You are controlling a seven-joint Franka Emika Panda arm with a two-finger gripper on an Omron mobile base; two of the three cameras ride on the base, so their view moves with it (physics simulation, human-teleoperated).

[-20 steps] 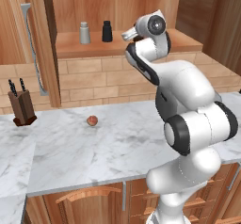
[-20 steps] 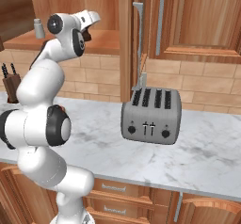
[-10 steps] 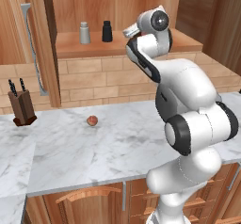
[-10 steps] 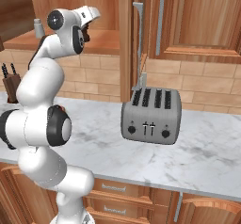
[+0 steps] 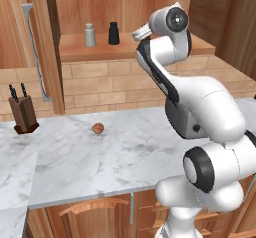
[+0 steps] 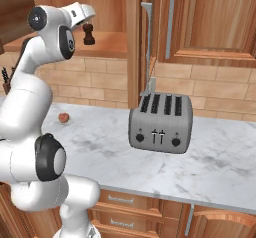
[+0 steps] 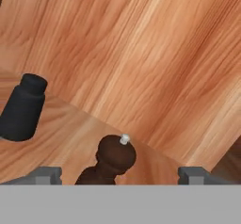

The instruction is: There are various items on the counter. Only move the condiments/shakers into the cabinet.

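Rendered pics were evenly lit, warm and fairly bright, w/ no glare. Shadows were soft: a faint one sat under the reddish ball (image 5: 98, 127) on the table (image 5: 115, 157), darker shade inside the cabinet (image 5: 125, 12). Hand view was soft, slightly blurred, esp. the pepper mill (image 7: 109, 161) up close.

pepper mill (image 7: 112, 164): dark brown, knobbed, upright on the cabinet shelf, between the two fingertips
fingertips (image 7: 45, 175): spread wide, one each side of the mill, clear of it
black shaker (image 7: 23, 108): upright on the shelf, left of the mill, apart from it
cabinet (image 7: 141, 53): wood-grain back wall behind both
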